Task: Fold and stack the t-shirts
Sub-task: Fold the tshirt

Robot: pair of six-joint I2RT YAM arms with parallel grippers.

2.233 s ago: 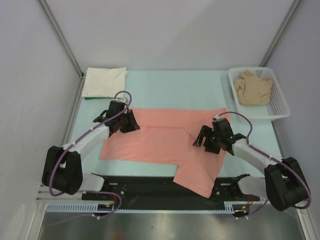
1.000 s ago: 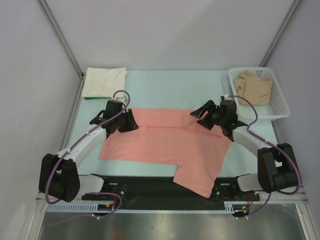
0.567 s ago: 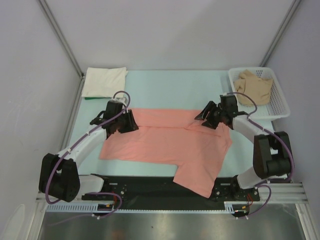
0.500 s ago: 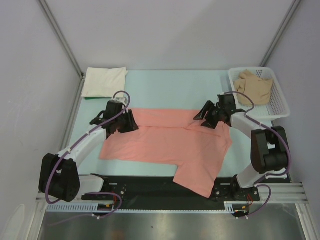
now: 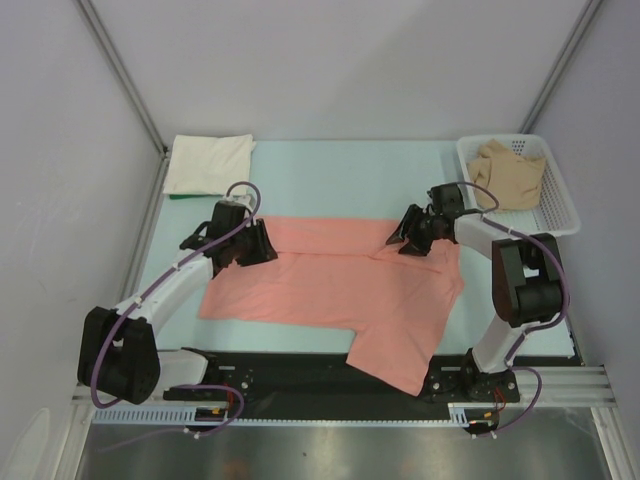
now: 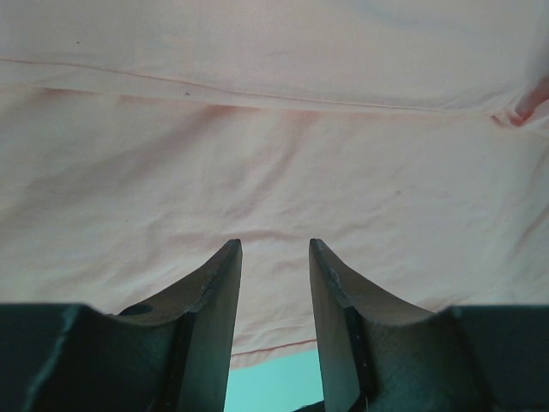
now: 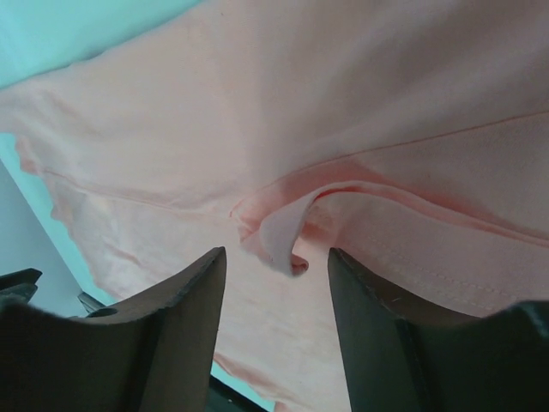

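The salmon-pink t-shirt (image 5: 340, 285) lies spread on the teal table, one part hanging over the near edge. It fills the left wrist view (image 6: 274, 146) and the right wrist view (image 7: 343, 112). My left gripper (image 5: 262, 243) is open and empty over the shirt's left edge. My right gripper (image 5: 400, 237) is open and empty over the shirt's upper right part, just above a curled fold of cloth (image 7: 287, 227). The cream-white t-shirt (image 5: 208, 163) lies folded at the far left. The tan-beige t-shirt (image 5: 508, 175) sits crumpled in the basket.
A white plastic mesh basket (image 5: 556, 218) stands at the far right corner. Grey walls close in the table on three sides. A black rail (image 5: 290, 370) runs along the near edge between the arm bases.
My right gripper has moved from the shirt's right middle up and away to its upper right part. The left arm has barely moved. The shirt lies as before except on its right side, where the cloth has shifted.
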